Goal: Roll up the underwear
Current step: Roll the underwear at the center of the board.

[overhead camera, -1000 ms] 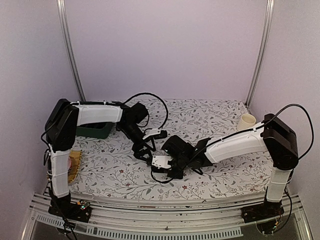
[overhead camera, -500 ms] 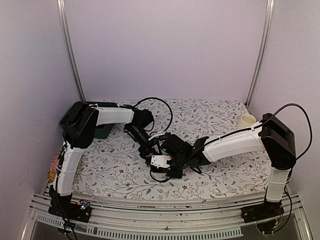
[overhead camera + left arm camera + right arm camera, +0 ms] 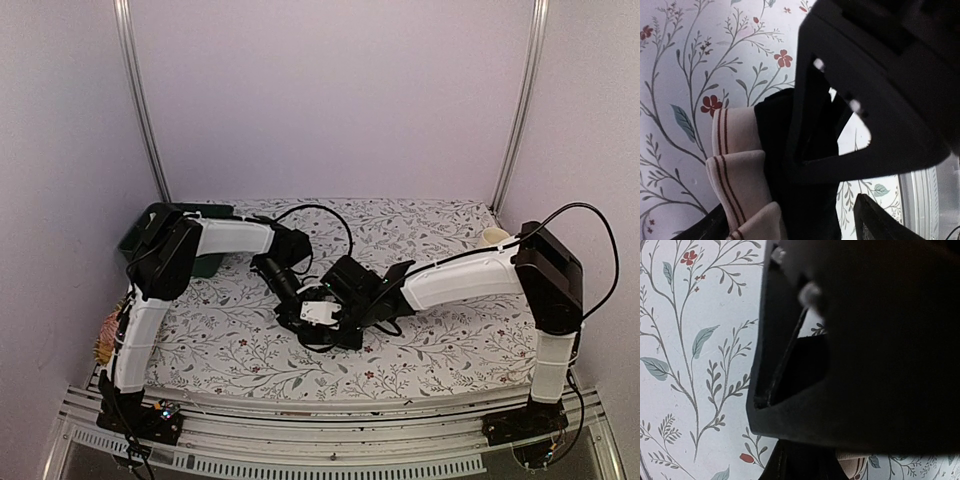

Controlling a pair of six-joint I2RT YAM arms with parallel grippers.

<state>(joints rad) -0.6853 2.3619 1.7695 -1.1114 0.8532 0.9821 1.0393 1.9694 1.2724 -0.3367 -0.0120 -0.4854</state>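
A: Question from our side: where does the underwear [image 3: 772, 120] lie?

B: We find it near the middle of the worktop [image 3: 440, 250], a little toward the near edge, under the two claws that meet there. In the left wrist view it is a bunch of black fabric with a cream band [image 3: 735, 165] folded in layers at its left, and brownish-red stripes run along each fold. It rests on the flowered surface.

A: And the left claw [image 3: 292, 303]?

B: We see its jaws apart. The right claw [image 3: 880, 100] lies over the black fabric and touches it. The left one's two dark tips show at the bottom edge of that view, with the garment between the two. So we call it open: set about the garment, not clamped on it.

A: The right claw [image 3: 335, 325]?

B: We see it pressed down just beside the left one, reaching in from the right side. Its own view is mostly filled by a dark finger, and black fabric with a scrap of cream cloth shows beneath it at the bottom edge. We read it as closed to a narrow gap on the underwear. How much fabric it pinches we cannot tell.

A: Anything else on the worktop?

B: We note a dark green tray [image 3: 205, 265] at the far left corner, partly behind the left arm, and a cream cup [image 3: 494, 240] by the far right corner. Both stand well apart from the garment.
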